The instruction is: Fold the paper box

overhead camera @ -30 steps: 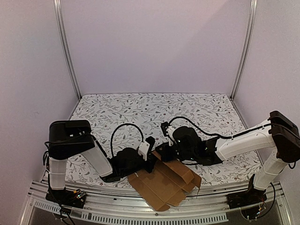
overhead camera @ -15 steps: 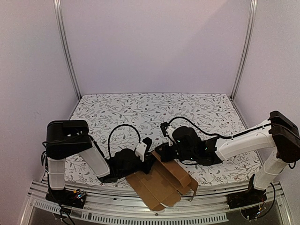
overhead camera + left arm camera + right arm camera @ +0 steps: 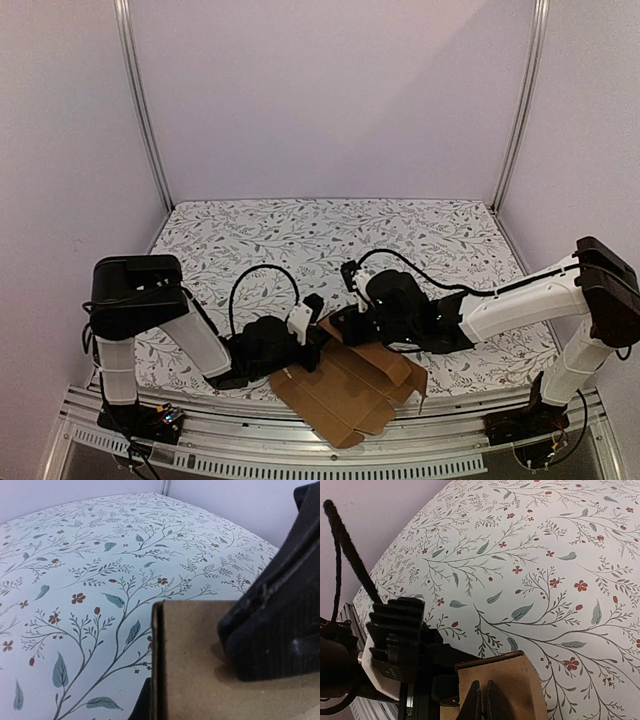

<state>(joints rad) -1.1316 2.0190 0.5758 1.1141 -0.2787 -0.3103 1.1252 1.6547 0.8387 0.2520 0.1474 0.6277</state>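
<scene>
Overhead, the box (image 3: 350, 388) lies part-opened at the near edge of the desk (image 3: 300, 240), with its near corner out over the rail (image 3: 300, 445). My left fingers (image 3: 317, 338) and right fingers (image 3: 341, 325) meet at its far edge, just beside each other. Hazard: with both grips on one edge, opposed pulls may tear the cardboard or crease it off a score line. A drag toward me may tip the box off the desk.

Left wrist: my left fingers (image 3: 270, 625) are clamped on the box (image 3: 195, 680), one dark beside the edge and the other hidden behind the cardboard. The bite sits near a corner, so a twist may buckle it.

Right wrist: my right fingers (image 3: 483, 700) are pressed together on an upright edge of the box (image 3: 505, 680), as far as this view shows. The hold looks shallow and may slip. The left arm (image 3: 395, 640) is close beside it, so a collision is possible.
</scene>
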